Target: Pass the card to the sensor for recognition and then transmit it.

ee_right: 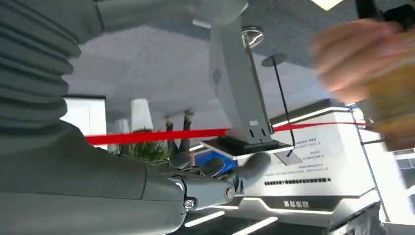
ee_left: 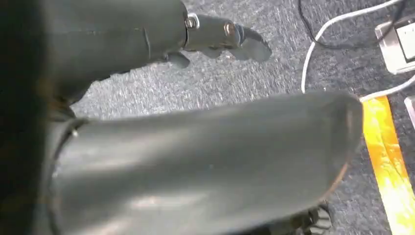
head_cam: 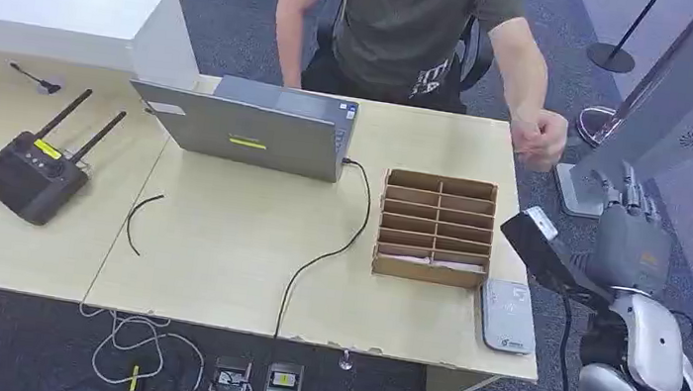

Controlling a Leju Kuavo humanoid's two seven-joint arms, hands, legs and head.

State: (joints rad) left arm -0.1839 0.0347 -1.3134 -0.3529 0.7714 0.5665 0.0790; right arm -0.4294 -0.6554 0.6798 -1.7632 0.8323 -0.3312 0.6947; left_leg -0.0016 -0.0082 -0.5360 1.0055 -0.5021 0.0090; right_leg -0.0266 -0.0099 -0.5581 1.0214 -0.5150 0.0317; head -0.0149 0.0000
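Right hand [head_cam: 635, 236] raised, fingers extended, holding nothing (beside sensor [head_cam: 507, 317], lengthwise front-to-back).

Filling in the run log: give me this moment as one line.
right hand: raised beside table, empty | left hand: hanging over floor, empty | card: not seen | sensor: on table edge | person's hand: near table corner

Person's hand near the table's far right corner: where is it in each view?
Head view: person's hand above the table's far right corner, left of the grey display stand.
Right wrist view: blurred, upper right of the picture.
Left wrist view: aimed down at the carpet, away from the table.
Shared landmark: the grey display stand, in head and right wrist views.
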